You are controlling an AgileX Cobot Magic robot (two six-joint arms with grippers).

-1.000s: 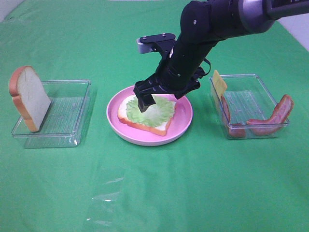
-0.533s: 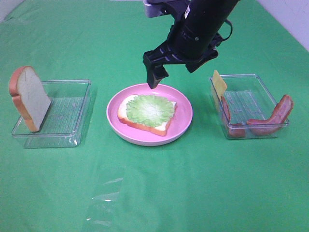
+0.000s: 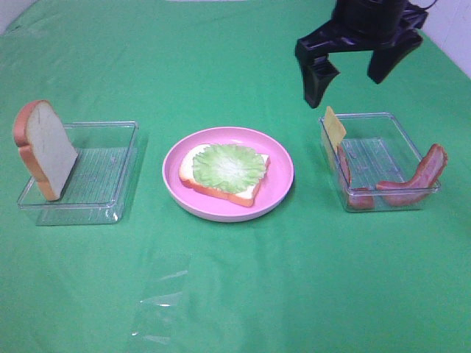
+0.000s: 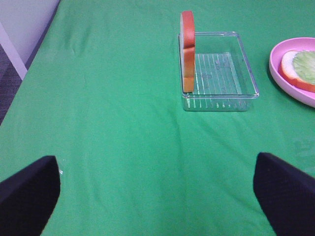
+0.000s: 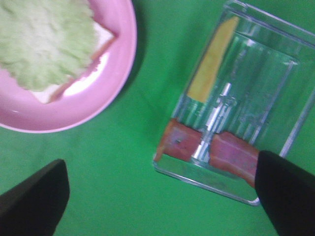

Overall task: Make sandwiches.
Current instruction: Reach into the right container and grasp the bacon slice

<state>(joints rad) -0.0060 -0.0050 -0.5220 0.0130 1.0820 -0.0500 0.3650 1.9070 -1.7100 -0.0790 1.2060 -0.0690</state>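
The green cloth table cover point(image 3: 235, 294) looks matt and soft, with faint creases. The clear rectangular plastic left tray point(image 3: 81, 212) and the matching right tray point(image 3: 368, 115) are glossy, with ribbed floors, and the pink round plate point(image 3: 221, 212) has a smooth, slightly shiny plastic look. The white toy bread slice with orange-brown crust point(image 3: 48, 147) looks matt, the pale green lettuce leaf point(image 3: 228, 165) crinkled and dull, and the reddish-brown bacon strips point(image 3: 427, 170) smooth with a light sheen.

High view overlooks all, left wrist high, oblique, right wrist close overhead, plate point(image 3: 282, 173) shared
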